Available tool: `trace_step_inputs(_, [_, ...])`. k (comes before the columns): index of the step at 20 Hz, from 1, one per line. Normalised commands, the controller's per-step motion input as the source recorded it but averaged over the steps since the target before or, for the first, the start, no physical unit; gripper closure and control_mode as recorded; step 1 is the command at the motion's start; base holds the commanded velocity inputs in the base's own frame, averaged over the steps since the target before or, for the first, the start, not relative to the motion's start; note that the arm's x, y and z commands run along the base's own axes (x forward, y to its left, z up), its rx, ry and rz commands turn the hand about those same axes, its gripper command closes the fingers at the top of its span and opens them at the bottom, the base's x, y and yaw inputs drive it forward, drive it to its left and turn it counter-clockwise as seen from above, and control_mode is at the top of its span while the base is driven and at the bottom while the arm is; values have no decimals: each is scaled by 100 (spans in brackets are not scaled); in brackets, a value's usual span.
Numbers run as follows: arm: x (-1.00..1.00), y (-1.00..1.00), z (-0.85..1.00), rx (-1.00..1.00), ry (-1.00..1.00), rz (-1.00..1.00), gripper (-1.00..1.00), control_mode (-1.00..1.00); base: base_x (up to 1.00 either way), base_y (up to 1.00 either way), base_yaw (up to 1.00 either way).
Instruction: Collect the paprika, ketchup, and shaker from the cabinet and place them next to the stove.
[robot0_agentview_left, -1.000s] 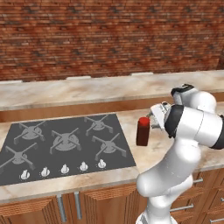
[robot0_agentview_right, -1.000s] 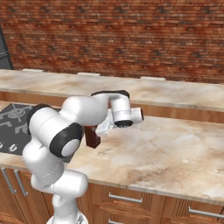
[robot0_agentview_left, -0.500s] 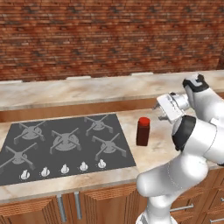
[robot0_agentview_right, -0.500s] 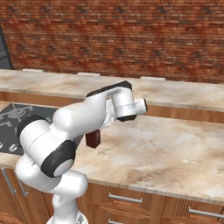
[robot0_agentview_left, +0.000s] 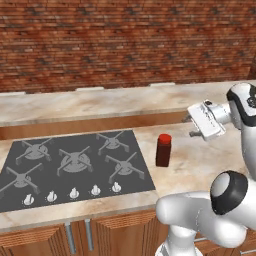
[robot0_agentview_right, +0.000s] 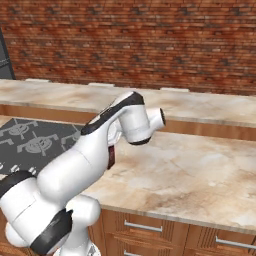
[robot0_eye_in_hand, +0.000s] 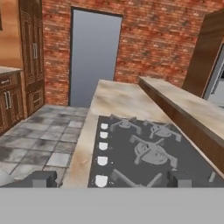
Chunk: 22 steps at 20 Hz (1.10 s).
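A red brick wall is running across the top of both base views, and below it a beige marble table (robot0_agentview_left: 200, 165) is stretching over light-brown wooden drawers. A flat dark grey gas stove (robot0_agentview_left: 75, 165) with cross-shaped burner grates and a front row of small white knobs is lying set into the table, filling the lower left of the left base view. The squarish dark red-brown paprika jar (robot0_agentview_left: 163, 150) with its bright red cap is standing upright on the table just beside the stove's right edge, near the middle of that frame, with nothing touching it. In the right base view a sliver of the jar is peeking out at centre left from behind the white arm.

The hand (robot0_agentview_left: 192, 126) is hanging at the right of the left base view, above the table and apart from the jar. In the hand view its two dark fingertips (robot0_eye_in_hand: 41, 178) are sitting far apart at the bottom corners, so the hand is standing wide open and holding nothing; between them the stove is showing from its right end, with a grey doorway in the brick wall at the upper middle.
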Motion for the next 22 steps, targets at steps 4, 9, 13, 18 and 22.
trace_step_inputs(4, [-84,39,31,-2,0,-27,-100,-100,0,0,0])
trace_step_inputs(9, [-82,33,17,-1,0,-32,-100,-100,0,0,0])
trace_step_inputs(13, [-75,38,4,-4,2,-37,-100,-100,0,0,0])
trace_step_inputs(18, [-60,35,1,-10,6,-38,-100,-100,0,0,0])
trace_step_inputs(22, [-50,35,2,-13,7,-38,-100,-100,0,0,0])
